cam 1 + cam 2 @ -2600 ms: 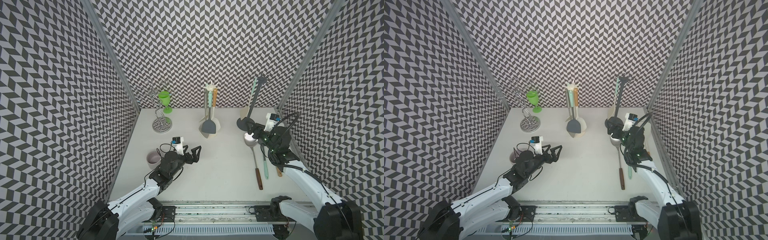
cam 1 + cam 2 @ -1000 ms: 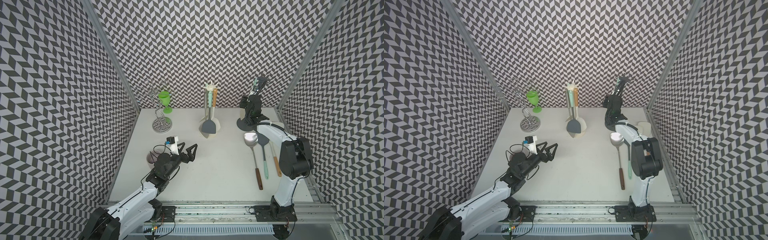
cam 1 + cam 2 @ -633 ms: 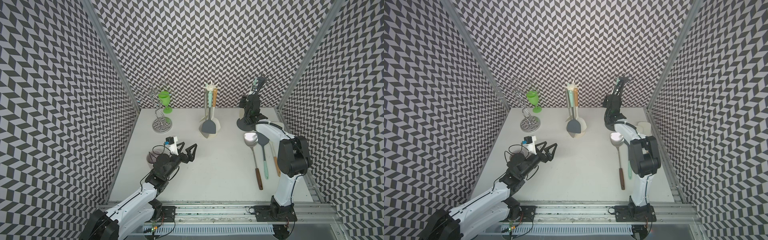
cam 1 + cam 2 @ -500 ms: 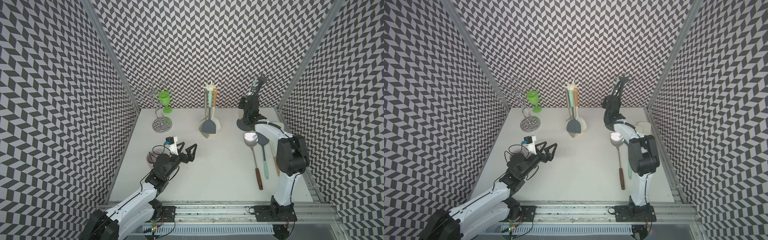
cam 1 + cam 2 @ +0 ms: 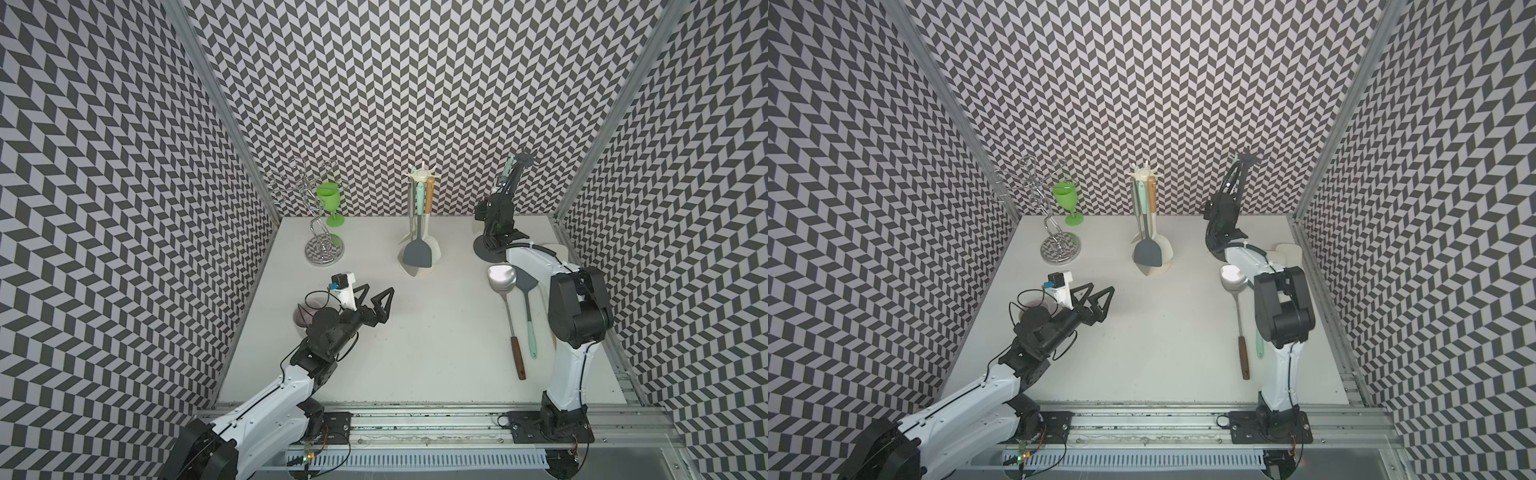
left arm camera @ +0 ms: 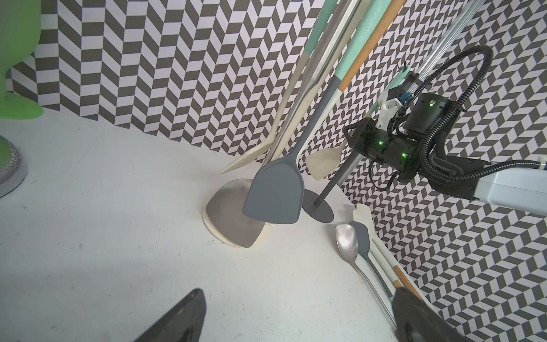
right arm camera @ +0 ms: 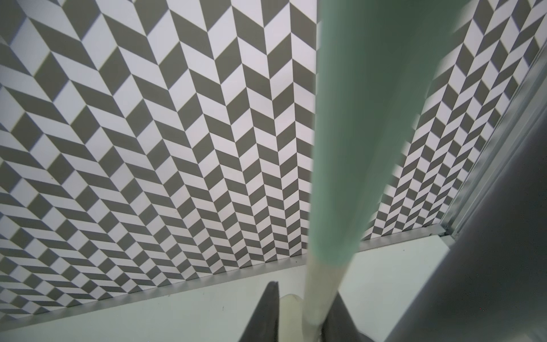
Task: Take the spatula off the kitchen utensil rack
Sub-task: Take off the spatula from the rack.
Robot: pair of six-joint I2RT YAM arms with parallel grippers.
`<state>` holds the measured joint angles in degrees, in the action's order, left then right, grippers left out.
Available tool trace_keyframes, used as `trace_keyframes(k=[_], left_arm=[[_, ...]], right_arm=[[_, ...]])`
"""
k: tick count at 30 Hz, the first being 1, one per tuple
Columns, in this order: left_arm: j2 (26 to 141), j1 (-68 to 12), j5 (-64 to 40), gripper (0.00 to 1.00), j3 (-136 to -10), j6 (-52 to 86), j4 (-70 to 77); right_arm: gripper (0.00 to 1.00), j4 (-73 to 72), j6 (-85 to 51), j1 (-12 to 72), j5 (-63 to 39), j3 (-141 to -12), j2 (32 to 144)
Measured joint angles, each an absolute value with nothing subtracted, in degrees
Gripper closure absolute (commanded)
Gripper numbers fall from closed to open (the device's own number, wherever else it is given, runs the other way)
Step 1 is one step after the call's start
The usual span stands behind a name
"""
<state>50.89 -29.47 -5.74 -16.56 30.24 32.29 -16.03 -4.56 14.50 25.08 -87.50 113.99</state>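
left pincer (image 5: 379, 288) wide apart, holding nothing, right pincer (image 7: 305, 293) close around mint spatula handle (image 7: 355, 133), whether clamped cannot tell

The left arm (image 5: 270, 395) and right arm (image 5: 567, 374) pair white shell links with black cylindrical joints. The left claw (image 5: 380, 288) has black triangular open-frame fingers (image 6: 183, 321); behind it sits a white camera block (image 5: 344, 281) with a blue plug and a thin black cable loop. Behind the right claw (image 7: 306, 293), a ribbed black hose (image 6: 488, 60) arcs over green-lit joints.
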Motion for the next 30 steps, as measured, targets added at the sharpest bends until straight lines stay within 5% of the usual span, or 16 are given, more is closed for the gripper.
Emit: trace_keyframes(k=[7,16,30], left_arm=[[50.9,-29.5,-5.7,0.00,-16.5,30.3,32.6],[50.9,-29.5,-5.7,0.00,-16.5,30.3,32.6],[48.3,-29.5,-5.7,0.00,-15.5,30.0,32.9]], right_arm=[[1.00,-16.9,-3.3,15.0,25.5,-86.6,113.4],[1.00,-18.0,-1.0,15.1,21.1,-81.5,108.3],[1.00,-28.9,1.1,15.3,-1.0,-65.4,93.7]])
